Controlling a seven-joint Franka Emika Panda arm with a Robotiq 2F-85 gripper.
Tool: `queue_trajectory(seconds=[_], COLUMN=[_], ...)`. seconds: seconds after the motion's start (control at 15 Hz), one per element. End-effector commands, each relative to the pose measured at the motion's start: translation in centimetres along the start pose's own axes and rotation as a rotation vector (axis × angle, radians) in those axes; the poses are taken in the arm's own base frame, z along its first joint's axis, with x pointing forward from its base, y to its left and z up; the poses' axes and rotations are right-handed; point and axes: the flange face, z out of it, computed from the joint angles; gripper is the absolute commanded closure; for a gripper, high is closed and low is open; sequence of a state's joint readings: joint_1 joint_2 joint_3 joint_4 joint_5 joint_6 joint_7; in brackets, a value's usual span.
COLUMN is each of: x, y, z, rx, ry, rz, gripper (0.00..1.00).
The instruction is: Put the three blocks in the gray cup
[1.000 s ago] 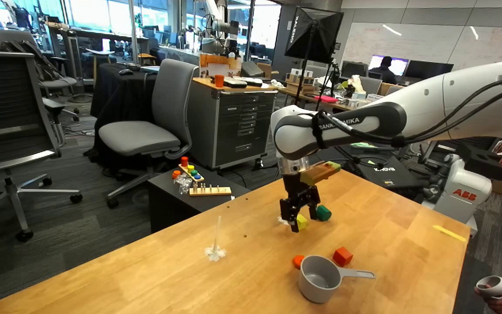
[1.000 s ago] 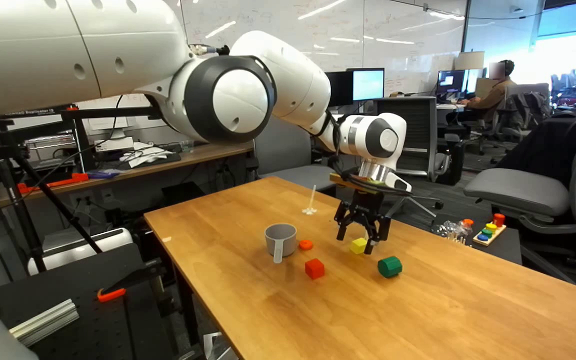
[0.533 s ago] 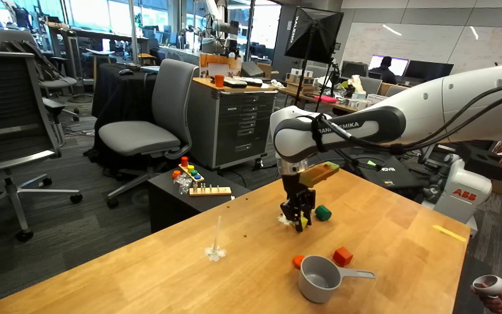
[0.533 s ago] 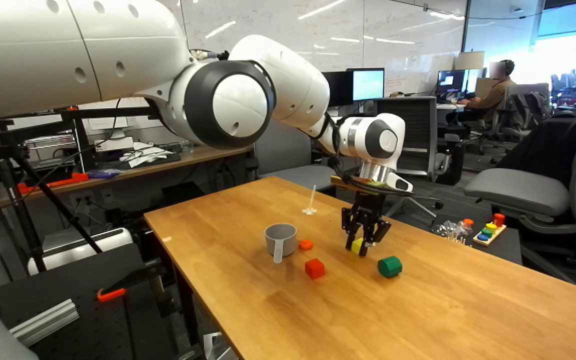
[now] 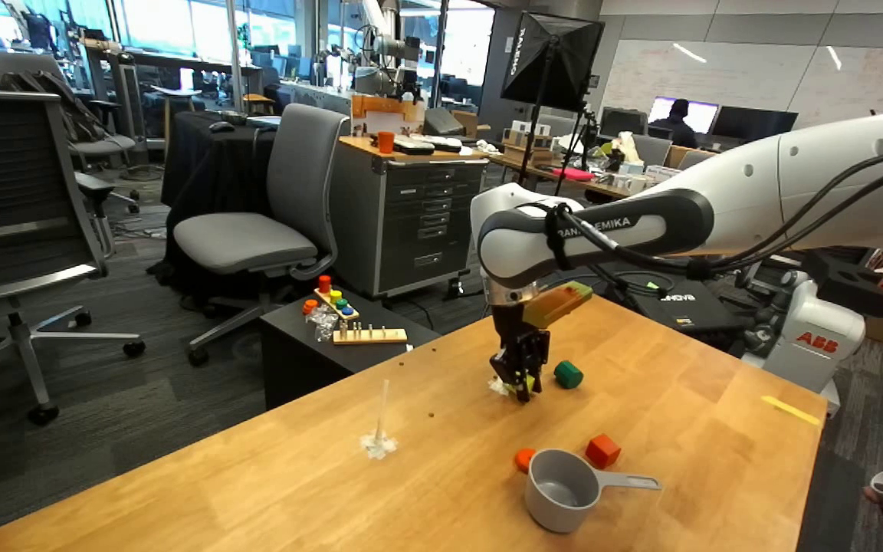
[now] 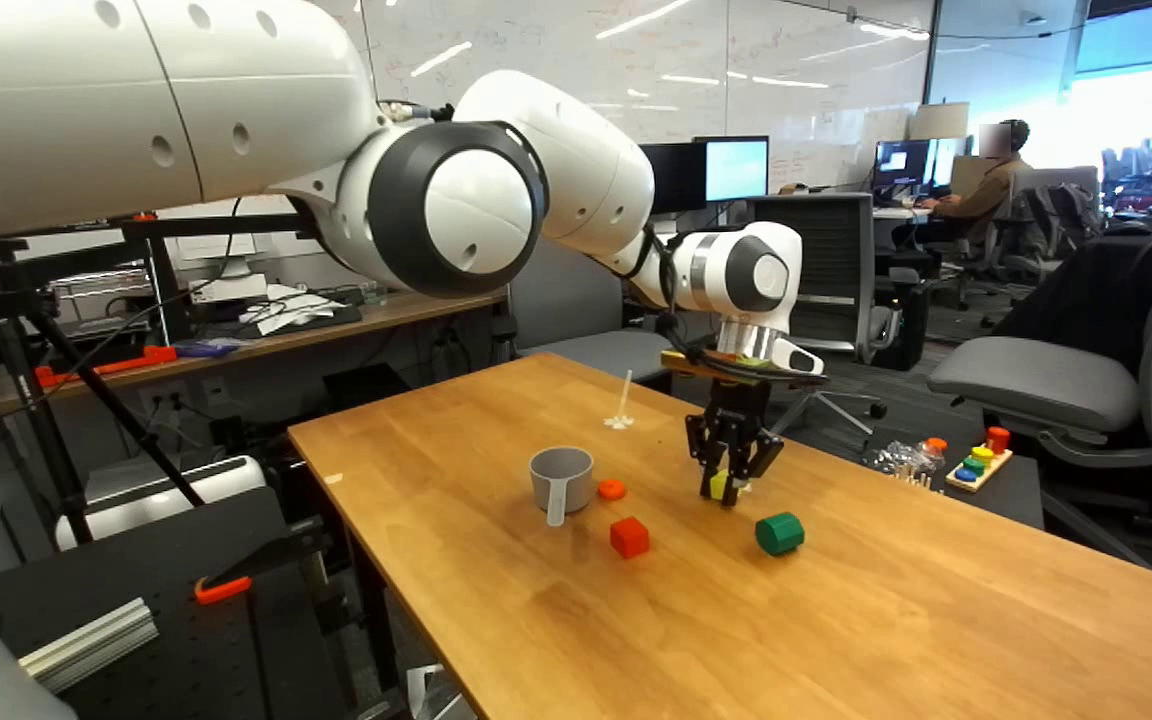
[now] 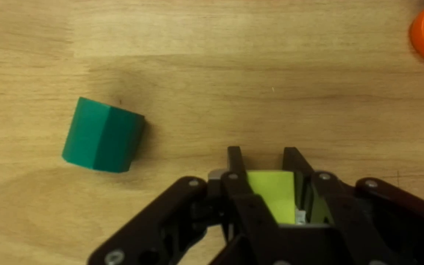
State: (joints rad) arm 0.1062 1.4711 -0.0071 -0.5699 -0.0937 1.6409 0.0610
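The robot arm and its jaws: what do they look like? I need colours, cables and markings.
The glossy white, rounded robot arm carries a dark panel lettered "EMIKA", the word before it partly covered. Black cables run along it. A silver metal collar leads to black, angular, jointed jaws with pale round screw heads. An orange-brown slab, greenish at one end, sits by the collar.

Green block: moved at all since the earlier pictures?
No, shifted neither way: in an exterior view the green block keeps its place against the upright peg.
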Motion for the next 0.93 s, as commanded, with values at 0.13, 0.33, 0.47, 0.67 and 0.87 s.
queue_trajectory(seconds=[0.13,0.33,0.47,0.67,0.87], x=[0.0,-0.4,-0.7,-1.4,-2.2], y=[-1.0,-2.1,-2.9,-4.1,-5.5], z=[-4.6,-7.7,-9.7,-12.2,-14.7], rx=[-0.063,-0.105,-0.128,-0.158,-0.176], ry=[0.078,0.121,0.146,0.169,0.19], rz=[-0.087,-0.135,-0.159,-0.199,-0.267], gripper=[0.9,0.9,0.9,0.9,0.9])
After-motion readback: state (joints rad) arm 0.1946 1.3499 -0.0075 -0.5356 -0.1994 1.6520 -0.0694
